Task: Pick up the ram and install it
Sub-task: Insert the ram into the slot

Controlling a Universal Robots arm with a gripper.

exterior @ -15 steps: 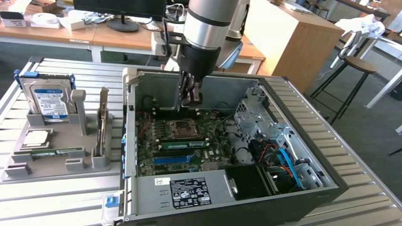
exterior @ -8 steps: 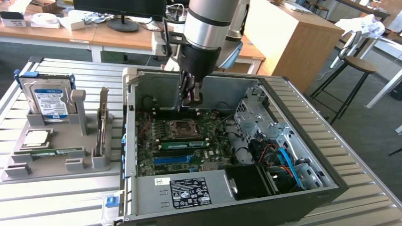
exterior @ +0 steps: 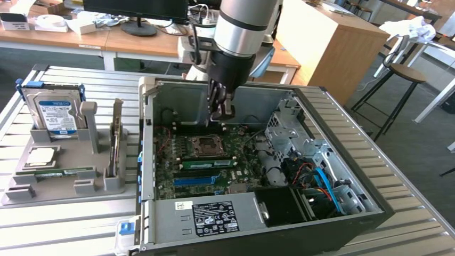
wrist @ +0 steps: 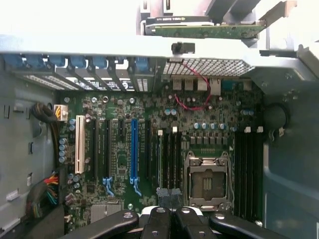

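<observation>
The ram point(exterior: 57, 172) is a thin green stick lying flat in the grey holder point(exterior: 42, 194) at the exterior view's left, outside the open computer case point(exterior: 341, 133). My gripper point(exterior: 221, 113) hangs inside the case, far from the ram, well above the motherboard point(exterior: 245, 160) and beside the processor socket point(exterior: 206, 144). Its fingers are shut with nothing between them. In the wrist view the shut gripper point(wrist: 168, 195) hovers next to the empty socket point(wrist: 207, 180), with black memory slots point(wrist: 247, 169) on the socket's far side.
The holder also carries a blue-labelled hard drive point(exterior: 57, 113), an upright expansion card point(exterior: 115, 143) and a square silver processor point(exterior: 41, 156). Inside the case are a blue slot point(exterior: 195, 180), the power supply point(exterior: 213, 216), cables point(exterior: 316, 176) and a drive cage point(exterior: 284, 128). Desks and a stool point(exterior: 406, 74) stand behind.
</observation>
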